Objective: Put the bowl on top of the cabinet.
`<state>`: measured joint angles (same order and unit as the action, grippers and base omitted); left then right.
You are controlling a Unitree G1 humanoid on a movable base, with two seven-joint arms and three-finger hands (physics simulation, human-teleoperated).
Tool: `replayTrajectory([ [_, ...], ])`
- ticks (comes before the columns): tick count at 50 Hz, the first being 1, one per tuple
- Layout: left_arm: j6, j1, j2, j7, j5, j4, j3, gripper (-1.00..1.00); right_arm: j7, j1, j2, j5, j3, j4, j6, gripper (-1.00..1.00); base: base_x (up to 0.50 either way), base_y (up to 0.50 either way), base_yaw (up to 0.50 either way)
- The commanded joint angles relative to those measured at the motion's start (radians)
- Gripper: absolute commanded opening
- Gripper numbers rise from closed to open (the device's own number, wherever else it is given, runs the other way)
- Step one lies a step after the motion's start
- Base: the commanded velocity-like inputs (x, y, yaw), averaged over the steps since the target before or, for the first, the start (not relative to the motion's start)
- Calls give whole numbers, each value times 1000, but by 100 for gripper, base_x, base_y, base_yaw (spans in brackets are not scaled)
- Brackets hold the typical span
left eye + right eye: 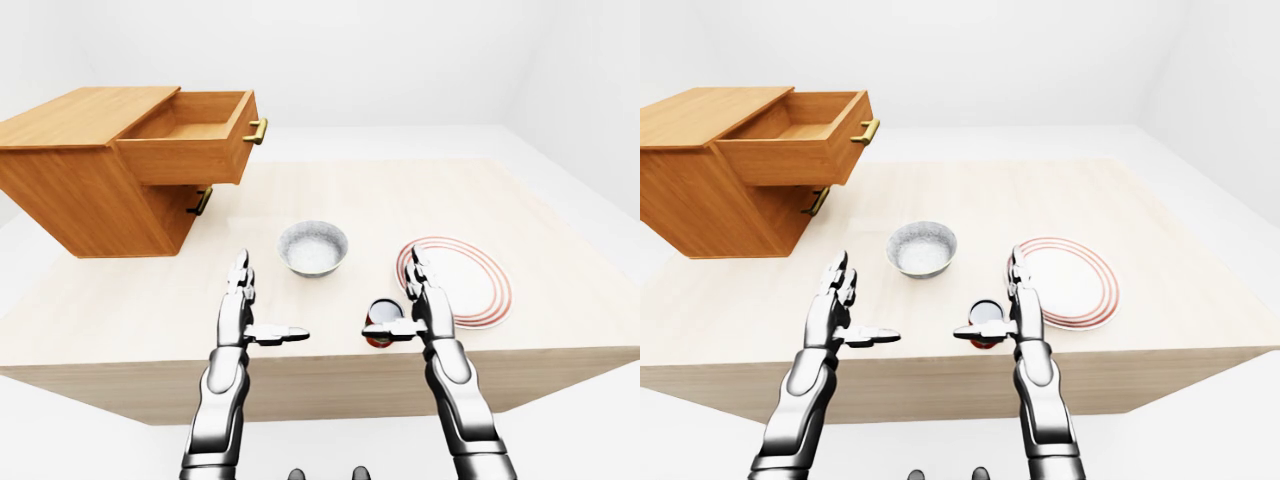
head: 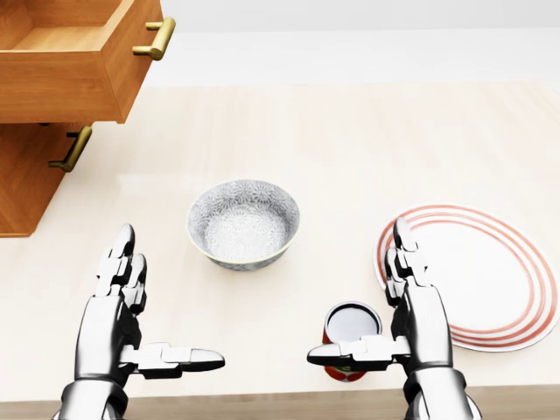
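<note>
A grey patterned bowl (image 2: 243,224) stands upright and empty on the pale wooden table (image 2: 350,140), near the middle of the head view. The wooden cabinet (image 1: 85,170) sits at the table's upper left, its top drawer (image 1: 190,135) pulled out and its flat top (image 1: 80,113) bare. My left hand (image 2: 140,324) hovers open below and left of the bowl, fingers straight, thumb pointing right. Open as well, my right hand (image 2: 385,315) hangs below and right of the bowl, thumb pointing left over a red cup. Neither hand touches the bowl.
A red cup (image 2: 350,337) stands by the table's near edge, right under my right thumb. A white plate with red rings (image 2: 490,276) lies to the right. A lower drawer with a brass handle (image 2: 72,150) is shut beneath the open one.
</note>
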<state>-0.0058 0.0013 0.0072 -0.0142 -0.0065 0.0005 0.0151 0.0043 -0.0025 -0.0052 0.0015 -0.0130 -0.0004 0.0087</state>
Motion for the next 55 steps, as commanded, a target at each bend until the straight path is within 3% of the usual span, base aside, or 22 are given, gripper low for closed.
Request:
replayTrajectory([
  [1, -5, 7, 11, -22, -13, -14, 24, 100, -2, -3, -8, 1, -19, -11, 28, 100, 0, 0, 0],
  [21, 33, 6, 12, -26, -37, -43, 33, 100, -5, 0, -8, -10, -14, -11, 33, 100, 0, 0, 0],
  [22, 53, 2, 11, -20, -40, -47, 35, 100, -6, -3, -8, -13, -13, -8, 36, 100, 0, 0, 0],
  [26, 42, 5, 13, -22, -38, -40, 34, 100, 2, 1, -9, -12, -10, -10, 24, 100, 18, 0, 0],
  [36, 44, 10, 13, -31, -40, -48, 33, 100, -2, -2, -8, -8, -17, -5, 27, 100, 50, 0, 0],
  [45, 27, 10, 13, -34, -37, -28, 31, 100, -2, 0, -8, -7, -15, -9, 27, 100, 50, 0, 0],
  [55, 38, 16, 12, -36, -35, -45, 29, 100, -1, 3, -8, -6, -15, -16, 26, 100, 50, 0, 0],
])
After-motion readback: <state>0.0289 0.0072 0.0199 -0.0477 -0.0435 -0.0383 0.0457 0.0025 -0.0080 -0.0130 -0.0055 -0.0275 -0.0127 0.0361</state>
